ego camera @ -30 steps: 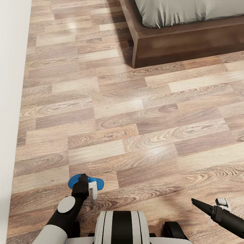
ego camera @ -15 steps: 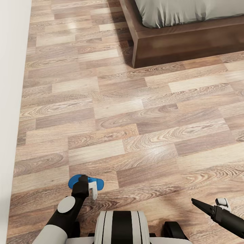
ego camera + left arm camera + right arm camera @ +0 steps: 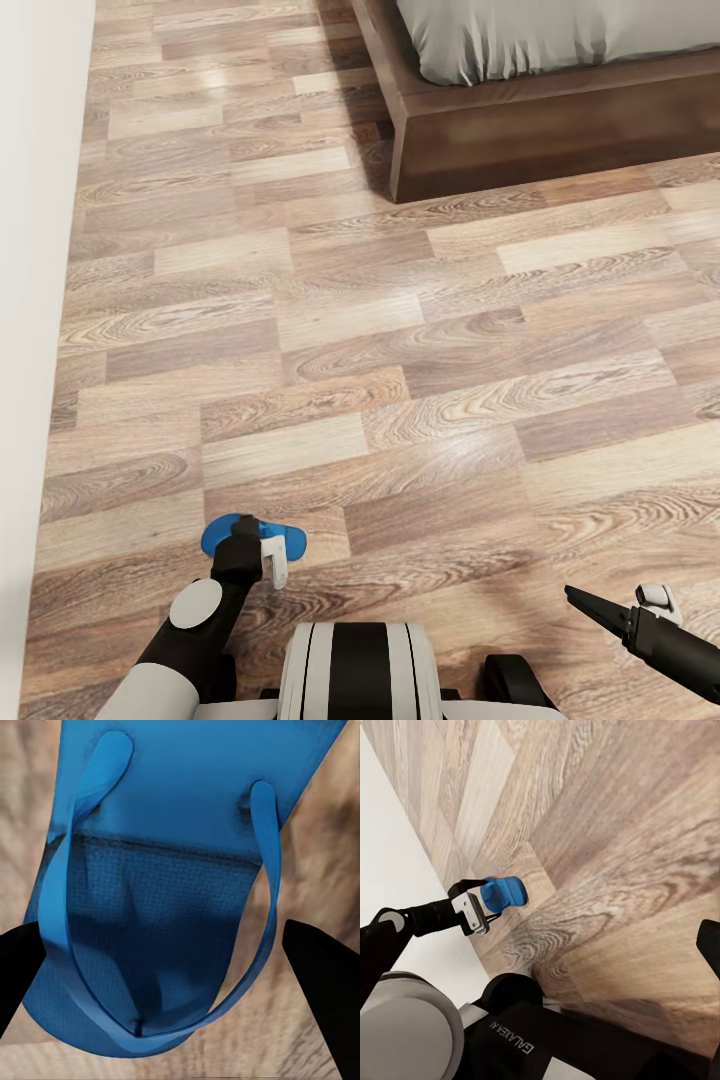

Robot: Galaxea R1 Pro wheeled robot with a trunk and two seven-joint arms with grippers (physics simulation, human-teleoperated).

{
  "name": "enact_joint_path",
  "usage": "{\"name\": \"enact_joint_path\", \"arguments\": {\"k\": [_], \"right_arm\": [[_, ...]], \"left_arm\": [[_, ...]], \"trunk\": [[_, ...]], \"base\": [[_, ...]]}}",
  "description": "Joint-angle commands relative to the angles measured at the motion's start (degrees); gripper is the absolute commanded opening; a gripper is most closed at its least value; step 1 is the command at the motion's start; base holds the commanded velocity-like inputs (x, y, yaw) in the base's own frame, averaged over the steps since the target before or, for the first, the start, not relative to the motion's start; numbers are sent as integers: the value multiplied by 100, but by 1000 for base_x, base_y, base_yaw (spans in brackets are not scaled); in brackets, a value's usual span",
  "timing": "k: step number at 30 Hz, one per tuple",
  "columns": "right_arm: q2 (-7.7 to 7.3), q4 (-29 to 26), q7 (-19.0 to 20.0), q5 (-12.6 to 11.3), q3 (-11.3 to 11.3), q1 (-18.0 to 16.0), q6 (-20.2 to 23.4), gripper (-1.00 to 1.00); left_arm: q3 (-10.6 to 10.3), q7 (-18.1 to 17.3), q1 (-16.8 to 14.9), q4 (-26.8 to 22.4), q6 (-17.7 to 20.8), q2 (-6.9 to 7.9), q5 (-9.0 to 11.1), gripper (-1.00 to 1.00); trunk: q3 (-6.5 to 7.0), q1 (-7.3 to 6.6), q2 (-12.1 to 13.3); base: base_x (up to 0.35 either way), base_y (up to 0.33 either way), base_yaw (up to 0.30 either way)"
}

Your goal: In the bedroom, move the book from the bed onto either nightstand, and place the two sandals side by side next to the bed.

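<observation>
Glossy wood-plank floor (image 3: 400, 330), matt, perhaps rubbery blue sandal (image 3: 180, 855), dark wooden bed frame (image 3: 540, 130).

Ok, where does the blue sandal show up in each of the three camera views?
Head view: blue sandal low on the left, partly behind the left hand.
Left wrist view: it takes up most of the picture, straps facing the camera.
Right wrist view: left of centre, near the white wall.
Shared landmark: the wood-plank floor.

Bright, even light; glare on floor (image 3: 215, 75) planks.
</observation>
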Motion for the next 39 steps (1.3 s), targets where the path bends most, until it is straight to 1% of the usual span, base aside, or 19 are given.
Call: {"name": "enact_joint_path", "arguments": {"k": [1,2,9,19,36,38,39], "right_arm": [[-1,-3,-2,-26,-2,1,34,100],[-1,-3,-2,-26,-2,0,34,100],[-1,-3,-2,-26,-2,-3,34,100],[-1,-3,-2,-26,-2,-3,34,100],[-1,-3,-2,-26,-2,-5,34,100],[-1,-3,-2,-26,-2,-5,34,100],[-1,-3,-2,-26,-2,-6,34,100]], "left_arm": [[-10,-34,-2,-4,26,1,-28,-100],[-9,-35,-2,-5,26,1,-27,-100],[-14,-35,-2,-7,26,1,-30,-100],[-17,-35,-2,-7,34,1,-31,-100],[-11,-50,-2,-15,29,1,-31,-100],[-9,-146,-2,-27,27,-3,-21,-100],[-7,-253,-2,-41,27,-5,-17,-100]], "trunk": [[-3,-1,-1],[-3,-1,-1],[152,-19,8],[152,-19,8],[529,-62,31],[573,-68,33],[595,-70,35]], "base": [[0,0,0],[0,0,0],[0,0,0],[0,0,0],[0,0,0],[0,0,0],[0,0,0]]}}
